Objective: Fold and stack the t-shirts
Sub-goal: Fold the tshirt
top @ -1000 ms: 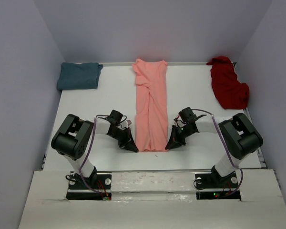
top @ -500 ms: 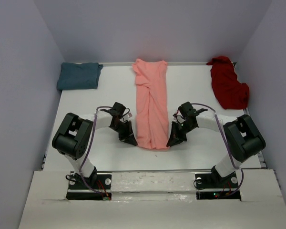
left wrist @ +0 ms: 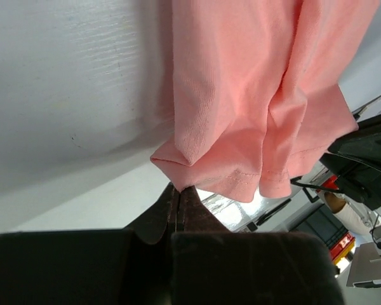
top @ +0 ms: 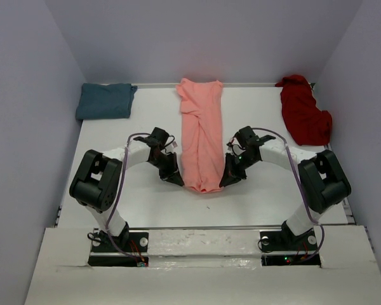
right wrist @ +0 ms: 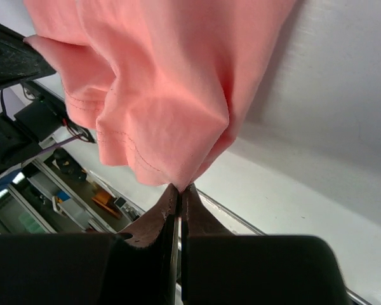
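Middle of the frame is pretty much blocked: the salmon-pink shirt (top: 201, 143) runs as a long strip from the back edge down to the centre. The left gripper (top: 177, 182) and right gripper (top: 224, 183) are clamped on its near corners, one each side, with their arms arching in from lower left and lower right. Bare worktop (top: 146, 124) gives an open lane on either side of that strip. The upper left corner is taken by the teal shirt (top: 105, 101), the upper right by the dark red shirt (top: 303, 117), bunched against the right wall. The walls (top: 203, 38) box in left, back and right, and there's another free band of worktop along the bottom, in front of the grippers.
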{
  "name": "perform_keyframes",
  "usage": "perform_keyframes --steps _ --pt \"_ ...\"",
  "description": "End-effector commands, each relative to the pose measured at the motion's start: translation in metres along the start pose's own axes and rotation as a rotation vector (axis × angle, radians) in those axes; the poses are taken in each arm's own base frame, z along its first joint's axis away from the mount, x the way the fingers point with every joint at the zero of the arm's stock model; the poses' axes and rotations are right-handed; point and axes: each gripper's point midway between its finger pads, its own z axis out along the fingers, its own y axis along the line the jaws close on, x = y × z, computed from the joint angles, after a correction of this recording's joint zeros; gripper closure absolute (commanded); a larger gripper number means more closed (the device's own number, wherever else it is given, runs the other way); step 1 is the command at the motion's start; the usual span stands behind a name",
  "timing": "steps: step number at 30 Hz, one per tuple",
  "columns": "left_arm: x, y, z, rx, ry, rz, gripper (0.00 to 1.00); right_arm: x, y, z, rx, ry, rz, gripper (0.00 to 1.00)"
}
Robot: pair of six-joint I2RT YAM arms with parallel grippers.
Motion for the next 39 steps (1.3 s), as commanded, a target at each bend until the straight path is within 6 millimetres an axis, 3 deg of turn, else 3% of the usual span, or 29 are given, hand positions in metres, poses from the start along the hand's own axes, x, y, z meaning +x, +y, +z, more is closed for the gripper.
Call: perform_keyframes --steps 1,9,24,34,39 --pt "-0.012 -0.017 -0.015 0.002 -0.026 0.034 1.00 -0.014 0.016 -0.007 -0.009 -0.026 -0.054 1.00" --pt "-0.039 -0.042 -0.036 0.005 -0.091 0.065 1.00 -0.032 0.026 -0.021 -0.007 -0.063 -0.080 1.00" --pt "-0.063 -0.045 -0.053 0.006 -0.126 0.053 1.00 -0.075 0.033 -0.046 0.004 -0.129 -0.104 1.00" --pt "-0.100 -0.055 -0.070 0.015 -0.186 0.049 1.00 -0.100 0.042 -0.053 0.002 -0.144 -0.125 1.00" --pt "-0.108 -0.058 -0.071 0.013 -0.187 0.051 1.00 -0.113 0.042 -0.059 0.002 -0.158 -0.123 1.00"
